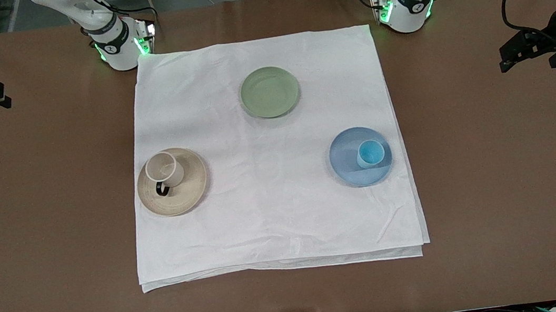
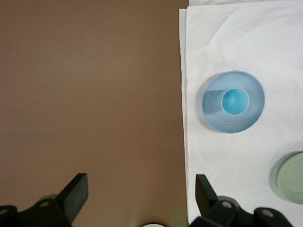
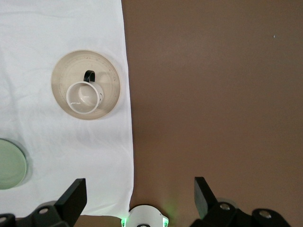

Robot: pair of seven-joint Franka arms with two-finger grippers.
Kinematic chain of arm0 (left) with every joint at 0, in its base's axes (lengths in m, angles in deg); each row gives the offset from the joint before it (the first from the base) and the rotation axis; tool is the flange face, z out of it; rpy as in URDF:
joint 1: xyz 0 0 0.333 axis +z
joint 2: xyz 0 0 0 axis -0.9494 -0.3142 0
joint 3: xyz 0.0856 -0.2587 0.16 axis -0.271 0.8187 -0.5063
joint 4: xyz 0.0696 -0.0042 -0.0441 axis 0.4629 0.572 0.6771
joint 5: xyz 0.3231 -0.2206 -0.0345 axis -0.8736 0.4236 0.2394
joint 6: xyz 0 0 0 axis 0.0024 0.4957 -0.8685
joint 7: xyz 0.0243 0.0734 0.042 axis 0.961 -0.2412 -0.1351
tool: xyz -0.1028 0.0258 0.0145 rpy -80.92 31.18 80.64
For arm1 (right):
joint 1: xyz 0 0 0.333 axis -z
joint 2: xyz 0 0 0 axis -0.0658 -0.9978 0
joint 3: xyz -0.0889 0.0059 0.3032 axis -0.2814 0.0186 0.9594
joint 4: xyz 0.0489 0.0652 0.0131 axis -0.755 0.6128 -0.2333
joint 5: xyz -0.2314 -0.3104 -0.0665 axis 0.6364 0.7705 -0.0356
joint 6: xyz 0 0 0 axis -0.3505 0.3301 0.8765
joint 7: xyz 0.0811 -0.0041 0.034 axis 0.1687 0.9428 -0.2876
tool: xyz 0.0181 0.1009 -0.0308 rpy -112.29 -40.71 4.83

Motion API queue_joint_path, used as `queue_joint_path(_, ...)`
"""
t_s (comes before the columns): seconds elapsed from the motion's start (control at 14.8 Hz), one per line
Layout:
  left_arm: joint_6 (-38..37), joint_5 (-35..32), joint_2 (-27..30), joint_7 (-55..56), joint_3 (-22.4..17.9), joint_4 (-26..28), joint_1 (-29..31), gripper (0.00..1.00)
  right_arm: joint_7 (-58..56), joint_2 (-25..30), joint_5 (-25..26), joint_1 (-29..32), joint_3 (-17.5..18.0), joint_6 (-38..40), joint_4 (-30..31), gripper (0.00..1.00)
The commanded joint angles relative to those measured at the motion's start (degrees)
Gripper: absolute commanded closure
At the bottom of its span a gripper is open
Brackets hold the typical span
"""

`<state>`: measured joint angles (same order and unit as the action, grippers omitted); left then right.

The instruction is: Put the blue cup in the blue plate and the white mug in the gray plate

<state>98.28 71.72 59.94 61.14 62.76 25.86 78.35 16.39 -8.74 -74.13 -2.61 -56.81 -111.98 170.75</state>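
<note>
The blue cup (image 1: 370, 153) stands upright in the blue plate (image 1: 345, 164) toward the left arm's end of the white cloth; the left wrist view also shows the cup (image 2: 235, 101) and the plate (image 2: 213, 111). The white mug (image 1: 164, 169) stands upright on the gray plate (image 1: 192, 186) toward the right arm's end; the right wrist view also shows the mug (image 3: 84, 97) and the plate (image 3: 61, 75). My left gripper (image 1: 507, 58) (image 2: 141, 191) is open and empty over bare brown table off the cloth. My right gripper (image 1: 2, 94) (image 3: 138, 194) is open and empty over bare table at the other end.
A pale green plate (image 1: 269, 92) lies on the cloth (image 1: 275, 220) farther from the front camera, between the two arm bases. Brown table (image 1: 57, 257) surrounds the cloth. The right arm's base (image 3: 145, 216) shows between my right gripper's fingers.
</note>
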Motion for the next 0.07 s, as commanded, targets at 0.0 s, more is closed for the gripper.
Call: queue_joint_path(0.0, -0.48, -1.31, 0.78, -0.34, 0.32, -0.26, 0.02, 0.0, 0.82, 1.23, 1.02, 0.24, 0.47, -0.87, 2.17, 0.0)
